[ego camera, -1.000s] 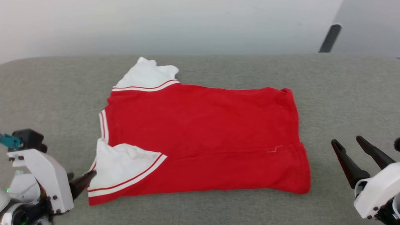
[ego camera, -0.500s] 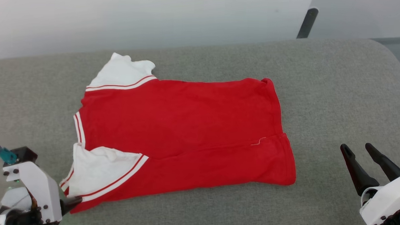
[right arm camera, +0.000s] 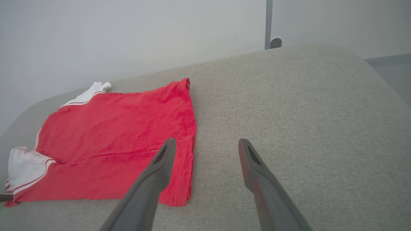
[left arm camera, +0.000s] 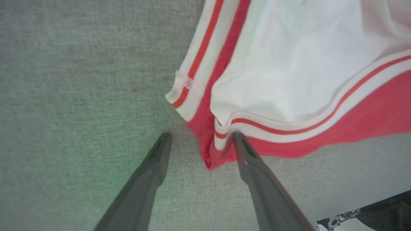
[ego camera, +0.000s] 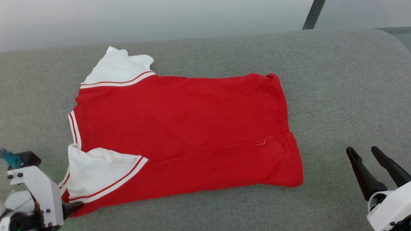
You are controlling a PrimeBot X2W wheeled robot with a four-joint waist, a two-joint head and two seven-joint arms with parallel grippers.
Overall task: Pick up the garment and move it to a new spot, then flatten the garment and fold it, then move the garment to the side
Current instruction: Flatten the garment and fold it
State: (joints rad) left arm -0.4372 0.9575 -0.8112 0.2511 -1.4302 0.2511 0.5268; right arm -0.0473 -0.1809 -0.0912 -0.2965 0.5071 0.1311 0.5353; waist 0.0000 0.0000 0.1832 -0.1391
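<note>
The shirt (ego camera: pixel 181 128) lies spread on the grey padded worktop (ego camera: pixel 330 65), neck end to my left, hem (ego camera: pixel 284 111) to my right; its near edge looks already turned in, with the near sleeve (ego camera: pixel 101 170) folded onto the red. My left fingers (left arm camera: pixel 201 136) are parted and low at the near left corner; one tip rests against the striped trim (left arm camera: pixel 273 131), the other sits on bare worktop, so nothing is gripped yet. I judge the step in hand is taking this corner for the next fold; to do it well I should slide one tip under both layers and close on red cloth and trim together; if I pluck the white sleeve alone, the fold may open. My left arm is tucked low and close to my body, fingers pointing in at the corner; my right fingers (ego camera: pixel 362 149) are parted too, empty, raised near the hem corner but apart from it, placed to match the lift.
</note>
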